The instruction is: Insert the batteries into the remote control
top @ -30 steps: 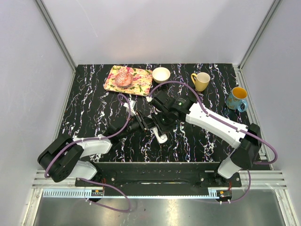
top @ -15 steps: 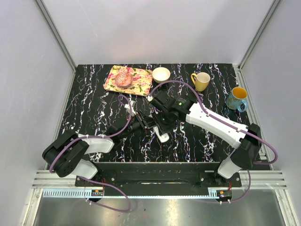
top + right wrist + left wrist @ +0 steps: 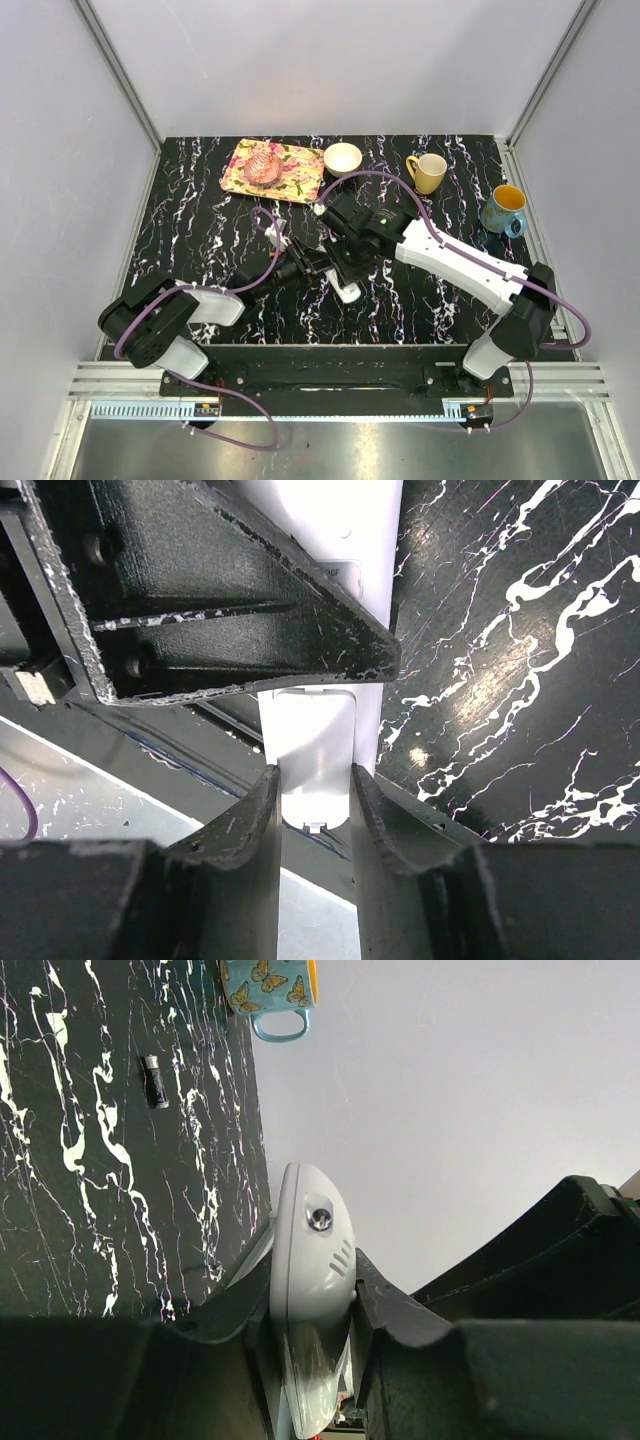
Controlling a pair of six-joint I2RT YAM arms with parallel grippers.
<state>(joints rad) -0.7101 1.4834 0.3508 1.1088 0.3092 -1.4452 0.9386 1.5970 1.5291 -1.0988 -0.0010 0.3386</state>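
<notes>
A: Holding what, on the left?

B: Gripping the remote control (image 3: 305,1210) with the left claw (image 3: 312,1280), pinched tight across its narrow sides near one end.

A: And on the right?

B: Closed on the remote's battery cover with the right claw (image 3: 312,780), fingers (image 3: 255,820) pressed against both long edges, just beside the left claw's grip. No gap on either side.

A: Why one grip on the slim bar and one on its cover?

B: Probably to steady it so the back can be worked on. Looks like a rounded panel outline (image 3: 305,730) between the right fingers, the compartment cover. Hard to say whether fitted or off.

A: Resting on the bench (image 3: 100,1210)?

B: Cannot tell. Tilted over its middle, right where both arms meet.

A: Batteries?

B: Only one found: a dark battery (image 3: 155,1081) lying flat on the bench, well apart from both claws, near the blue butterfly mug (image 3: 268,990). None seen in the remote, none in either claw.

A: So, loading not yet begun?

B: Judging so. Needs one claw freed first, then a reach out to that battery, with the other claw fixing the remote in place.

A: Risk?

B: Slipping or twisting of the smooth bar on letting go at one side. Also a small round battery, likely to roll if nudged.
</notes>
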